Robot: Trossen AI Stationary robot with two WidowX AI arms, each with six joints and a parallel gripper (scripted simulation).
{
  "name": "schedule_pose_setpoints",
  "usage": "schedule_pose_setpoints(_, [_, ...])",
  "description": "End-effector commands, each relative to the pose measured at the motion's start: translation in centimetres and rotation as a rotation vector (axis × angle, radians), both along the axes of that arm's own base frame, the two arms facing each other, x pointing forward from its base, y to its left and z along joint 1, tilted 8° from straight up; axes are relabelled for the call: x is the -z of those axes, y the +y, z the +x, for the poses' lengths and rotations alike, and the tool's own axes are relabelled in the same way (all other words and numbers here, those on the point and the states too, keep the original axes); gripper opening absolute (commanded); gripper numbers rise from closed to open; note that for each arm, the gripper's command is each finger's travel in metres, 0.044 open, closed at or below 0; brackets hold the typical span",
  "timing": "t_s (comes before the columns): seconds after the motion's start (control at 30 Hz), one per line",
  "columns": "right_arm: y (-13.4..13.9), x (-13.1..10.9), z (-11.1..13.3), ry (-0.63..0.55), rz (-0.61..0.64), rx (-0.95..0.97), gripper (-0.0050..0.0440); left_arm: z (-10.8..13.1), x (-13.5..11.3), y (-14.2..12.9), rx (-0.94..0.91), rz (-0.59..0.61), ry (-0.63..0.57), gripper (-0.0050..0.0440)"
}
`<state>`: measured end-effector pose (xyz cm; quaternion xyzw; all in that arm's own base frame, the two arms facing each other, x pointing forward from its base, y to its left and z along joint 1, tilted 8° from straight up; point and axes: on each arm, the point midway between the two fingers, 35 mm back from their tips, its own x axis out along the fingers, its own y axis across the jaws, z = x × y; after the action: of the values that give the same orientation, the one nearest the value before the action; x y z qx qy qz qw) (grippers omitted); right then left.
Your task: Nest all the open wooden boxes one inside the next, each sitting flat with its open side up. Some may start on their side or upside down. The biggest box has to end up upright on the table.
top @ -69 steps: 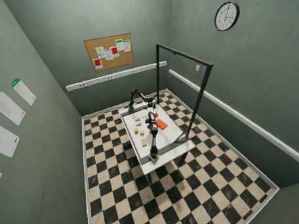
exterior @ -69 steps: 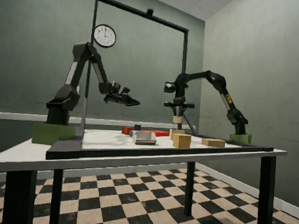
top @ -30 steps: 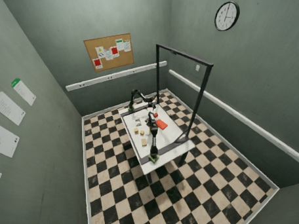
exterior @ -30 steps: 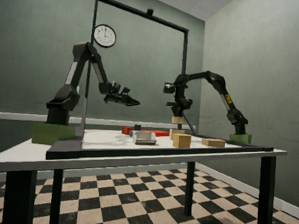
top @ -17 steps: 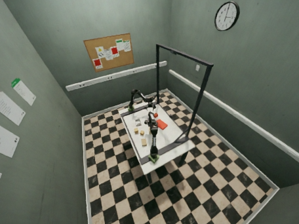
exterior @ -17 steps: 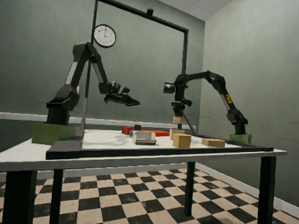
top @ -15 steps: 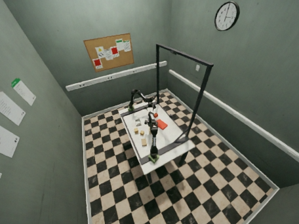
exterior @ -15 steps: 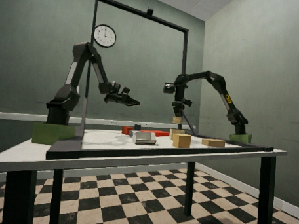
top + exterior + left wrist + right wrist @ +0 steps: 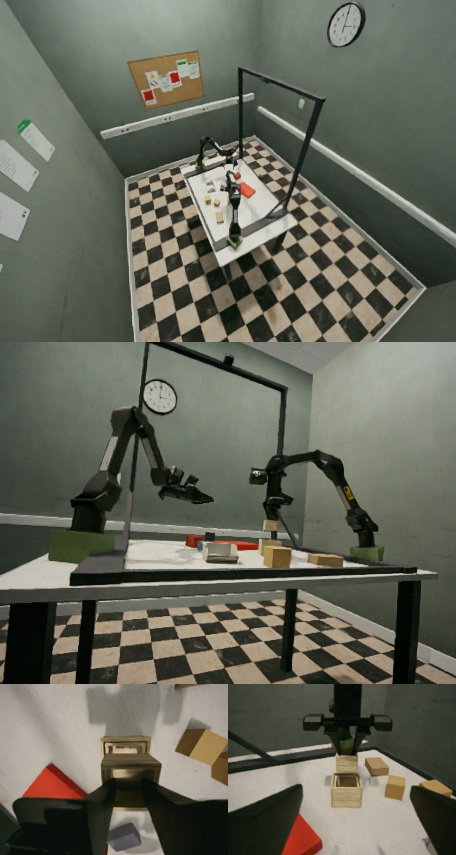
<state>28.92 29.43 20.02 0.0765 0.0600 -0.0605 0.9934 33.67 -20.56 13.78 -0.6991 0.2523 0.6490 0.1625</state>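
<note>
The biggest wooden box stands upright on the table, open side up. A second box rim shows nested inside it in the left wrist view. My left gripper is shut on a small wooden box and holds it above the nested pair. The held box looks level and open side up; its inside is partly dark. My right gripper is open and empty, well away from the boxes.
A flat red block lies near the boxes. Tan blocks stand on the other side. A grey-blue block and a silver-grey open container are on the table.
</note>
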Motion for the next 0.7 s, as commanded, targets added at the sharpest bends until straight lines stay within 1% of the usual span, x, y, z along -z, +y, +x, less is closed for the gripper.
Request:
schedule_pose_setpoints(0.0, [-0.1,-0.6,-0.1,-0.008,0.012,0.000,0.0400,0.2,-0.5,0.0,-0.018,-0.006,-0.011,0.0209])
schedule_pose_setpoints(0.67, [-0.1,-0.6,-0.1,-0.008,0.012,0.000,0.0400,0.1,1.8,-0.3,-0.016,-0.001,-0.003,0.0209])
